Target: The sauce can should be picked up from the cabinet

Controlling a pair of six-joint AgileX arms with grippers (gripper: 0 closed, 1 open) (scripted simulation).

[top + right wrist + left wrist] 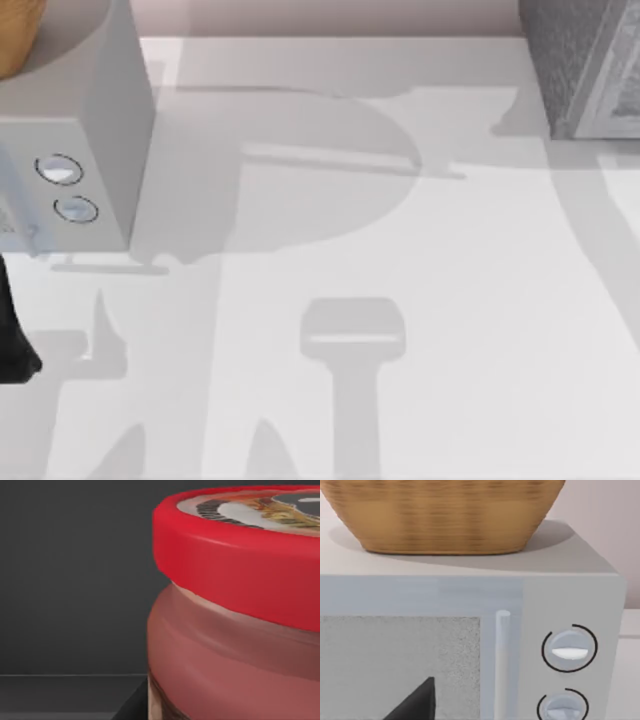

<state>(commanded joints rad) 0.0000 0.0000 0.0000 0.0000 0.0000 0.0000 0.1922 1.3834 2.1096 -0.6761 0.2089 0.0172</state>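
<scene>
The sauce can (pixel 235 640) looms very close in the right wrist view, upright, with a bright red rim around a pale printed top and a reddish side. It stands on a dark shelf against the cabinet's dark inner wall (pixel 75 580). From above, the cabinet (pixel 565 60) is a dark grey speckled box at the table's far right corner, with a paler front panel. My left arm (pixel 12 345) is a dark shape at the table's left edge. A dark part of my left gripper (pixel 415 705) faces the light-grey box.
A smooth light-grey box with two round dials (pixel 90 130) stands at the far left, its door and upright handle (pixel 502 665) facing the left wrist camera. A woven basket (pixel 445 515) sits on top of it. The white table (pixel 480 300) carries arm shadows.
</scene>
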